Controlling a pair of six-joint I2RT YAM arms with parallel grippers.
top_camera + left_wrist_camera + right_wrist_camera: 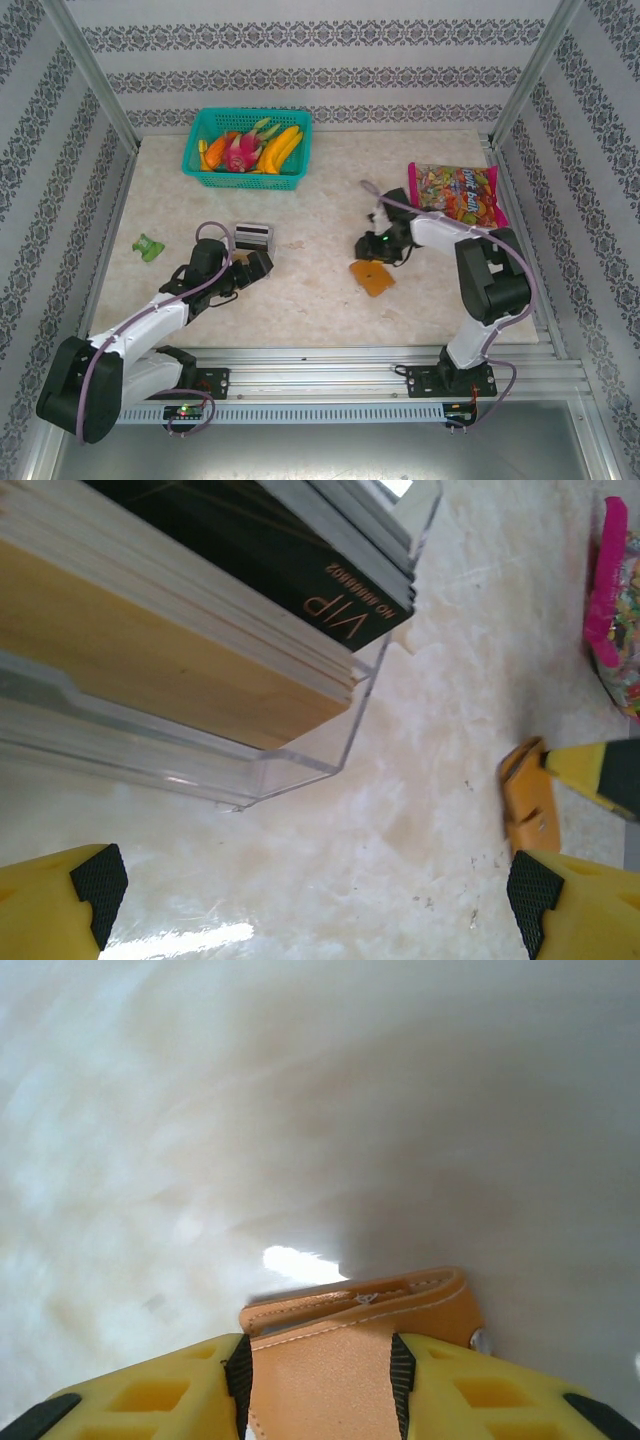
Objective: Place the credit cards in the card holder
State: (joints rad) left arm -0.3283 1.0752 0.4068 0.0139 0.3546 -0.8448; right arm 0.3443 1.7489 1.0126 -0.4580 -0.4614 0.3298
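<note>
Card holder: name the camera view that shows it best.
Right wrist: the card holder is close up, with its stitching, folded edge and metal stud plain to see. Top external shows the card holder as a small orange patch on the table. Left wrist catches it small and oblique at the right.

"vip" on dark card (262,552)

Card holder (372,277): orange-brown, stitched, leather-look; lies flat on table (320,200), centre-right, twd front edge. Credit cards (250,560): stack on edge in clear box (300,770), left-centre; black "VIP", grey, tan.
</note>
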